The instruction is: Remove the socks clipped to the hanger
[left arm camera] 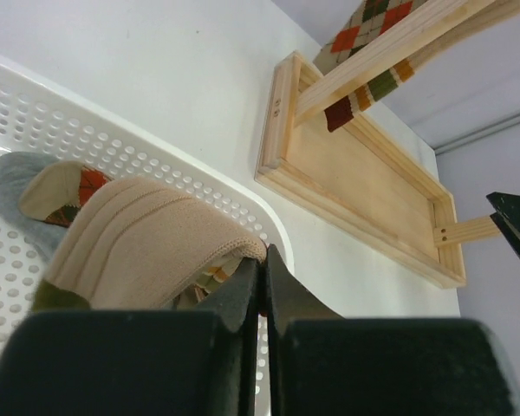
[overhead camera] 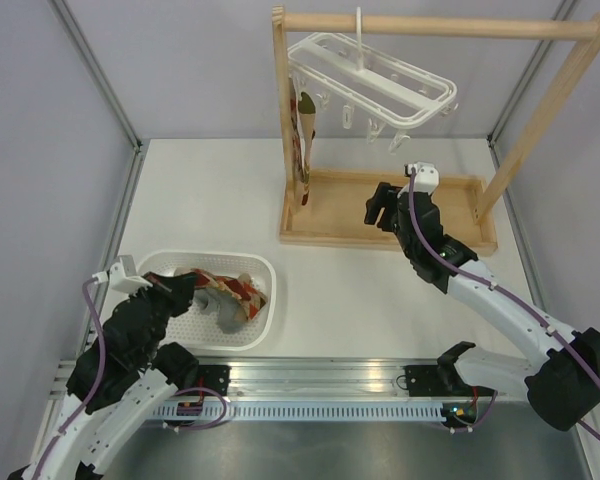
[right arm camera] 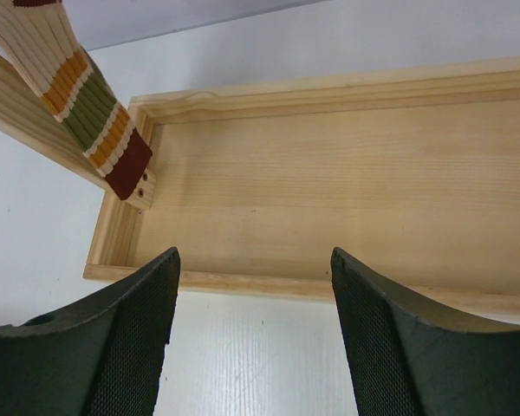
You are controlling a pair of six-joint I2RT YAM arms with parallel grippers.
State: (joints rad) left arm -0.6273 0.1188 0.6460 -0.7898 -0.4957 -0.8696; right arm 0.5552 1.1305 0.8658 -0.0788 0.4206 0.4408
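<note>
The white hanger (overhead camera: 372, 72) hangs by its hook from the wooden rail, its clips dangling. One argyle sock (overhead camera: 303, 135) is still clipped at its left end, and it also shows in the left wrist view (left arm camera: 364, 54) and the right wrist view (right arm camera: 80, 97). Several socks (overhead camera: 230, 294) lie in the white basket. My left gripper (left arm camera: 264, 256) is shut on the end of a tan ribbed sock (left arm camera: 147, 243), over the basket. My right gripper (right arm camera: 256, 269) stands open and holds nothing, well above the table, to the right of the hanging sock.
The wooden rack's rail (overhead camera: 440, 27) and slanted posts stand over its tray (overhead camera: 345, 218) at the back. The perforated basket (overhead camera: 267, 268) sits at the front left. A grey sock (left arm camera: 13, 186) lies inside it. Grey walls close in both sides.
</note>
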